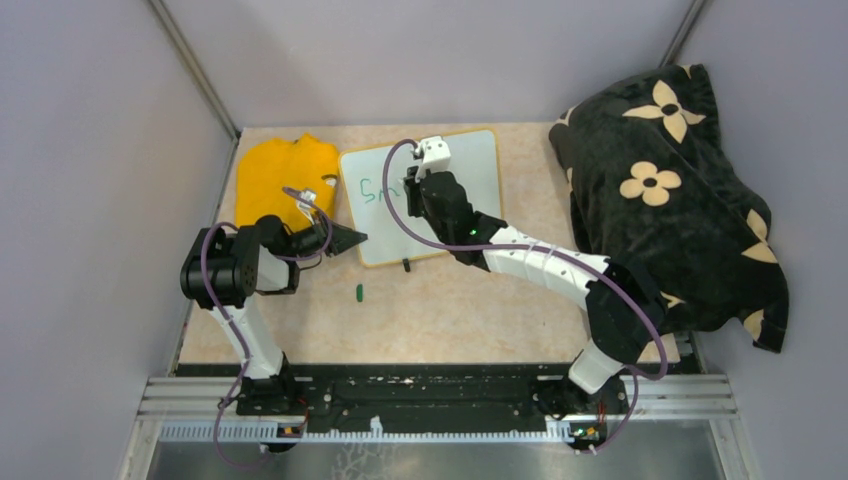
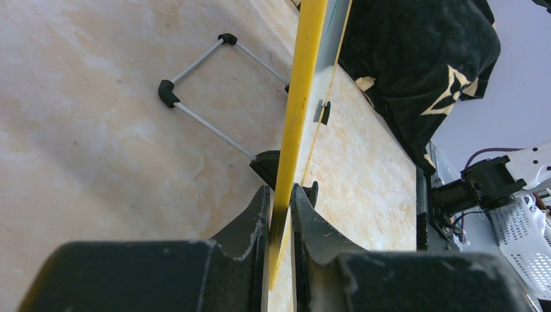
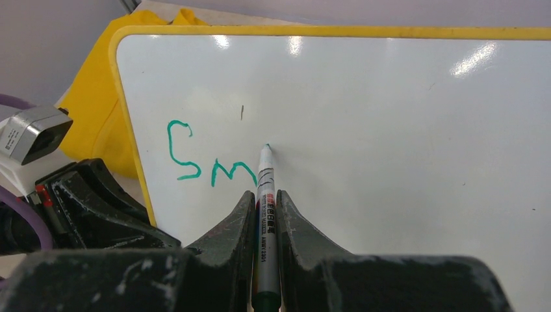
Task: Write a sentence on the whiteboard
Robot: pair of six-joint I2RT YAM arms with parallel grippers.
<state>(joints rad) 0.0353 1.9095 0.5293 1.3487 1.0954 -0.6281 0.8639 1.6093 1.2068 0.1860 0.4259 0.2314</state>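
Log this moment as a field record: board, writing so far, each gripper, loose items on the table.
board: glossy white rectangular whiteboard with thin yellow frame
writing: green handwritten letters "Sm" only
right gripper: shut on grey marker, tip at board just right of the m
left gripper: shut on whiteboard's left edge
loose: small green cap-like piece; folded yellow cloth left of board

My whiteboard (image 3: 403, 162) is glossy white with a yellow-toned frame, and the sentence (image 3: 211, 162) on it, just "Sm", is green. The marker (image 3: 265, 170) has a white barrel with red and black print and a green tip, and my right end effector (image 3: 265, 195) is scuffed black. The cloth (image 1: 275, 175) is plain yellow, the table (image 1: 450, 310) is marbled beige, and the blanket (image 1: 660, 190) is black with cream flowers.
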